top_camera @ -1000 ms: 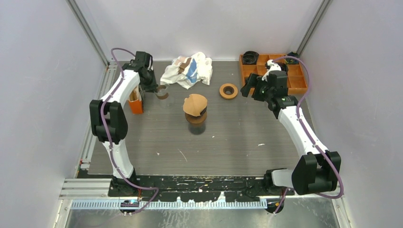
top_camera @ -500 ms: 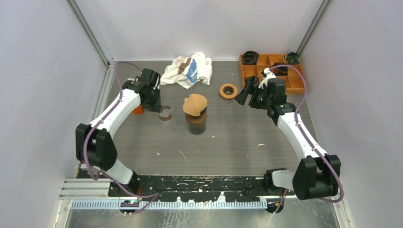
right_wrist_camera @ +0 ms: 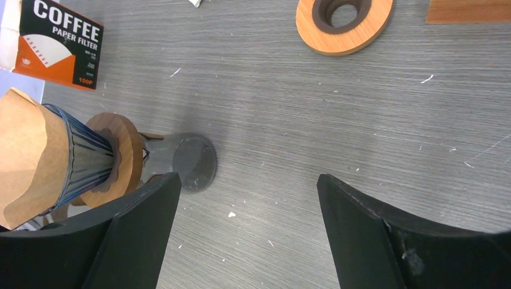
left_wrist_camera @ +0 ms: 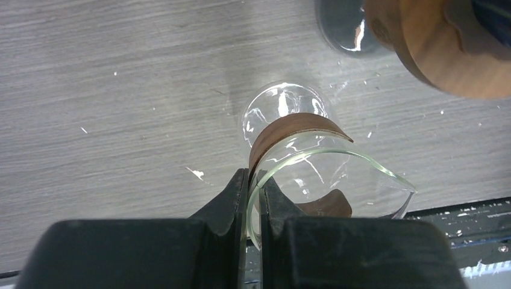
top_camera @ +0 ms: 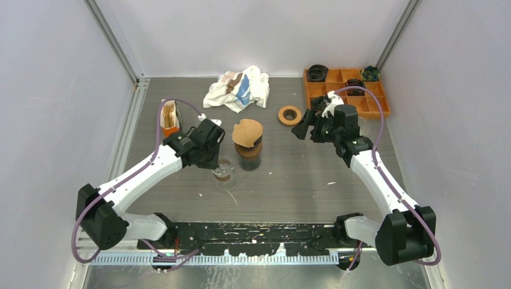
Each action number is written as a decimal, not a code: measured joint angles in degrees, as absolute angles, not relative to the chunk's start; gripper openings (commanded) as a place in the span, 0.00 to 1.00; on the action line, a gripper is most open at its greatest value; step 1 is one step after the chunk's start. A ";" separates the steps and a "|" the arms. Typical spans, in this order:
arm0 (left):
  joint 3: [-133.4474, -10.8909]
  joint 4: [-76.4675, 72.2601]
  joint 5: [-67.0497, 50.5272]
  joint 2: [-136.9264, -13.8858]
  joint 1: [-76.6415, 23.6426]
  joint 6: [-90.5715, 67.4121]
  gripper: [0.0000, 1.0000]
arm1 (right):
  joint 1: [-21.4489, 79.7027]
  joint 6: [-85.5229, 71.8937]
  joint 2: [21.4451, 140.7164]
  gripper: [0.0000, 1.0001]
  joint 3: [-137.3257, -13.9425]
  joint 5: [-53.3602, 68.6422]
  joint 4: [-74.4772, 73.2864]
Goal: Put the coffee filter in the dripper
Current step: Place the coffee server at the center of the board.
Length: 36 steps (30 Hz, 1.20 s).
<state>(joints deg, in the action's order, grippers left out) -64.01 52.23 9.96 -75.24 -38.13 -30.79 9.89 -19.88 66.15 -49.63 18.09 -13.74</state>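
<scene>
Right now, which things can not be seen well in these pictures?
- Top view: whether the glass carafe touches the table; it is clear, and the left gripper covers part.
- Left wrist: dripper cut off at the top corner.
- Top view: orange tray contents too small.

a: what encloses the scene?
b: three plain, pale walls: a back wall [top_camera: 259, 30], a left wall [top_camera: 48, 120] and a right wall [top_camera: 464, 120]. aluminium corner posts [top_camera: 111, 39] stand where they meet.
a: and the working surface?
b: a grey table [top_camera: 301, 192] with a fine streaked grain, dotted with small white specks. a metal rail [top_camera: 123, 150] borders its left edge; a brushed metal ledge [top_camera: 241, 278] lies along the near side.
a: lighting?
b: even and diffuse; shadows are soft and short.
</scene>
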 measured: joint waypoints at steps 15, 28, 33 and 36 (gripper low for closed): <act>-61.76 50.65 16.60 -74.56 -55.75 -40.29 0.10 | 10.85 -19.35 65.12 0.90 -48.27 16.56 -13.72; -64.29 46.65 18.02 -81.80 -59.92 -41.58 0.14 | 10.85 -19.20 65.10 0.91 -47.94 16.36 -13.72; -65.56 45.56 17.96 -83.35 -60.60 -41.60 0.22 | 10.85 -19.20 65.10 0.90 -47.94 16.36 -13.72; -65.58 45.45 17.98 -83.35 -60.69 -41.65 0.28 | 10.90 -19.20 65.10 0.91 -47.94 16.36 -13.74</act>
